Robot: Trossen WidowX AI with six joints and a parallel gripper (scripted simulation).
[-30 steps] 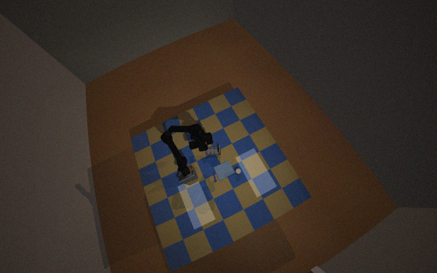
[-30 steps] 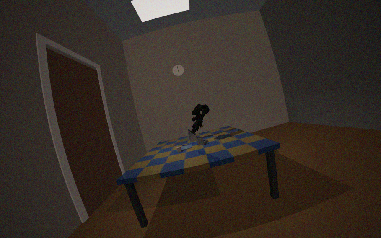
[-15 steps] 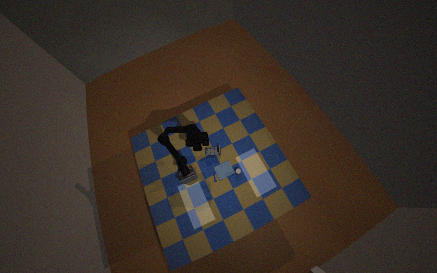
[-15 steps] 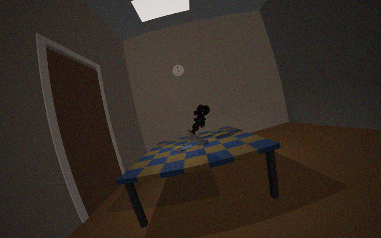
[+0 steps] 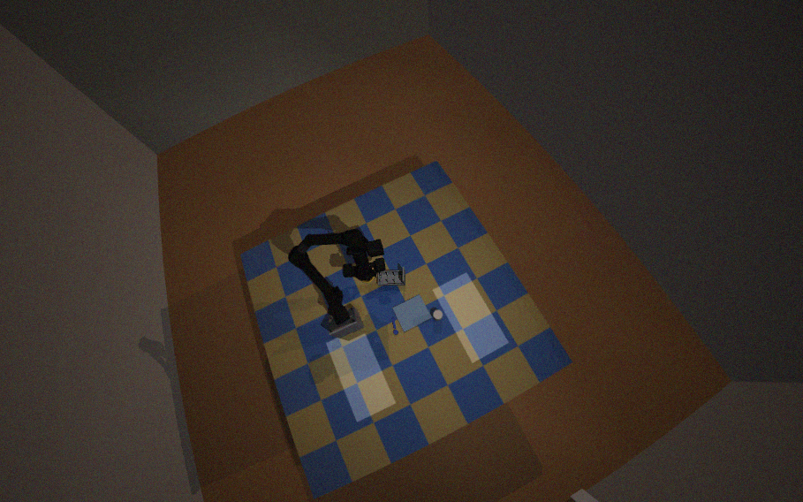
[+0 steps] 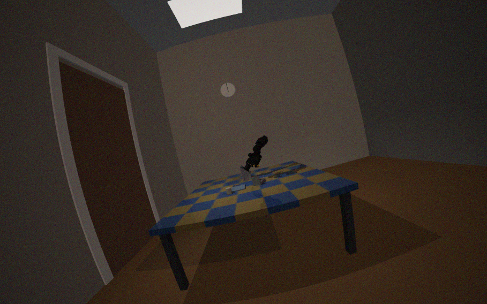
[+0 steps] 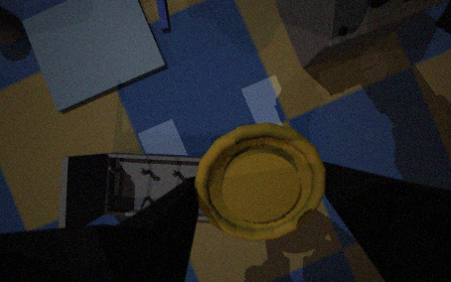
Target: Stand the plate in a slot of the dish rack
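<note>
Wrist view: yellow plate fills centre frame, face toward the camera, clamped edge-on between the two dark fingers of the tool; one finger against its left rim, the other against its right. Plate is lifted off the counter. Dish rack lies below and to the left of the plate, its right end hidden behind the plate's rim (whether the plate touches the rails cannot be told from here). Rails show as pale bars inside the grey frame.

Light-blue square mat lies flat at upper left, well apart from the rack. A small blue item sits just past its corner, too cropped to identify.

Top view: arm arches from its base over the checkered counter, tool right beside the rack. Mat lies near the rack, a small pale round object beside the mat.

Exterior view: arm leans over the counter; detail there too small to read.
</note>
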